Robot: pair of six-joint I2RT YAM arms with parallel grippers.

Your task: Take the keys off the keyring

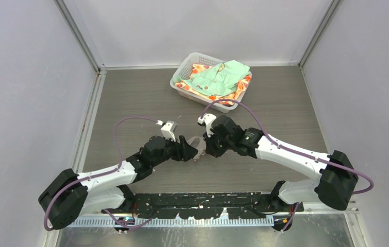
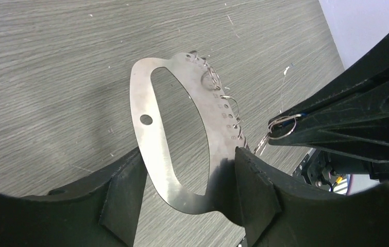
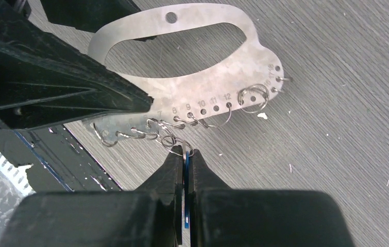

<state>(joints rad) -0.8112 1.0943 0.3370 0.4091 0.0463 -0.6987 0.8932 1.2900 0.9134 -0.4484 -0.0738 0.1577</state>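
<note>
Grey desk (image 1: 130,98), with a white basket (image 1: 181,85) of cloths. Just on the near side of that basket the two hands meet. The left hand (image 2: 187,160) is open around one end of the keyring (image 2: 153,141), a flat oval metal plate. The right hand (image 3: 185,154) is pinched tight on the blue-headed key (image 3: 186,177), which hangs by a small ring (image 3: 178,145) from the plate's holed edge.

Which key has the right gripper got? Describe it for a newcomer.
At the middle of the table, the keyring is a flat silvery oval plate with numbered holes and wire rings along one edge. The key sits pinched edge-on in the right gripper below those rings; only it shows blue.
</note>
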